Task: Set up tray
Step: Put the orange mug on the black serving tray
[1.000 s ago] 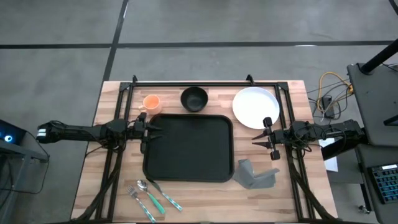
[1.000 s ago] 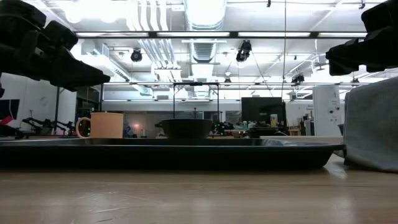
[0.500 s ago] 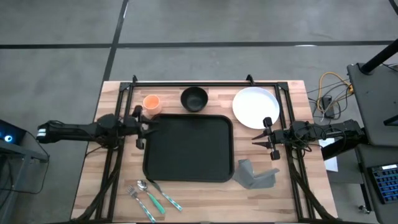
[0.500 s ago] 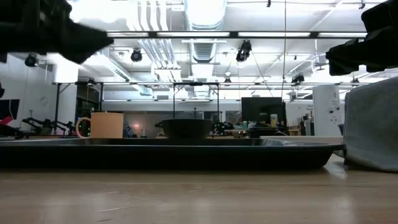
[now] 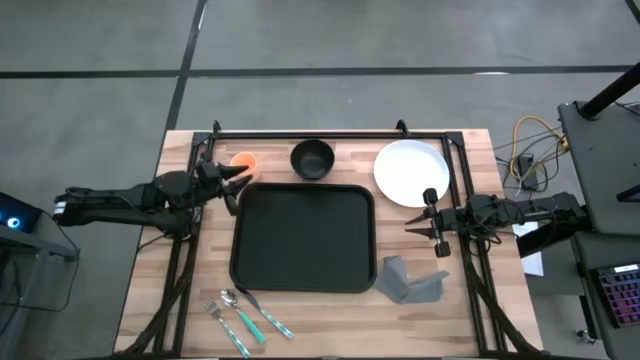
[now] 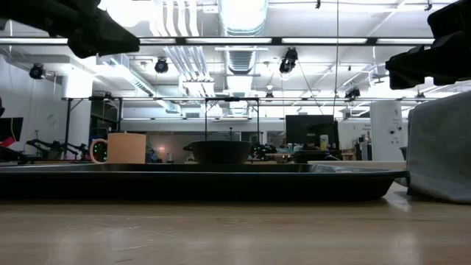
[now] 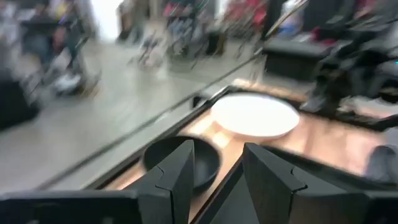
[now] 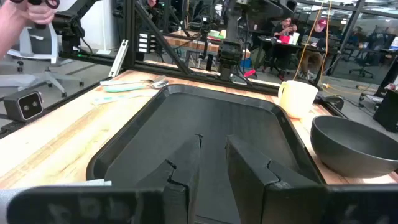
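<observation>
Swinging our left gripper (image 5: 236,173) off tray's left edge toward orange cup (image 5: 244,161), fingers apart, empty | right gripper (image 5: 412,226) waits by tray's right rim, fingers narrowly apart, empty | tray (image 5: 302,237) mid-table, bare | we reckon cup pickup's next

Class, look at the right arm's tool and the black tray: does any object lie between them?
Nothing visible does. The right tool hovers beside the tray, with only bare table between; the grey napkin lies off that line.
</observation>
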`<state>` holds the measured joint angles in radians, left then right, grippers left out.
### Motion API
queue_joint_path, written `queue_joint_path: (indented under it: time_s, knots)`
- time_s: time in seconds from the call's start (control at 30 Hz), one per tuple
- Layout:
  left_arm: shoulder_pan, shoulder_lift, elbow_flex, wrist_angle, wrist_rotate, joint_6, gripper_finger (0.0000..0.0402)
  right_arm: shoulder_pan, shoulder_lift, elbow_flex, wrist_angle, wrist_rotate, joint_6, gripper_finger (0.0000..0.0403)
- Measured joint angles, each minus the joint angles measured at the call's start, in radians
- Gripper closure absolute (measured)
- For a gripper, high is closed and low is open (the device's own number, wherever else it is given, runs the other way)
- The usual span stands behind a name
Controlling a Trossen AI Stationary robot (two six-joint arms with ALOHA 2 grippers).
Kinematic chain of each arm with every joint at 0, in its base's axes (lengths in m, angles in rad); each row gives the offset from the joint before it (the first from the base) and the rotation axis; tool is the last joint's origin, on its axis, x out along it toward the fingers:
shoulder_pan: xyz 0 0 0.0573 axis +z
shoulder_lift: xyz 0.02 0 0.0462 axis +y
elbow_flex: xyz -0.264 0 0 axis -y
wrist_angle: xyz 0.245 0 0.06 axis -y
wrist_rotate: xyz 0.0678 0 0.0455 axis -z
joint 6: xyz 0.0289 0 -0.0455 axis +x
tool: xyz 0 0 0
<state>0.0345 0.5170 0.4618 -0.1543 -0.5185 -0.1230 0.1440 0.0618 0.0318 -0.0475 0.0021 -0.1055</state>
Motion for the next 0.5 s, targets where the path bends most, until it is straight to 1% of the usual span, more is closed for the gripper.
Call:
queue_joint_path:
  time_s: [0.07,0.17,0.3,0.4,0.5]
  knots:
    - [0.000,0.039,0.045,-0.083,-0.015,-0.053,0.0283,0.000,0.000,0.000,0.000,0.000,0.000,0.0335]
    - [0.000,0.099,0.092,-0.132,-0.021,-0.095,0.0283,0.000,0.000,0.000,0.000,0.000,0.000,0.0335]
    - [0.013,0.163,0.125,-0.138,-0.120,-0.129,0.0283,0.000,0.000,0.000,0.000,0.000,0.000,0.0335]
    - [0.049,0.204,0.129,-0.174,-0.136,-0.151,0.0283,0.000,0.000,0.000,0.000,0.000,0.000,0.0335]
    - [0.114,0.221,0.130,-0.177,-0.139,-0.154,0.0283,0.000,0.000,0.000,0.000,0.000,0.000,0.0335]
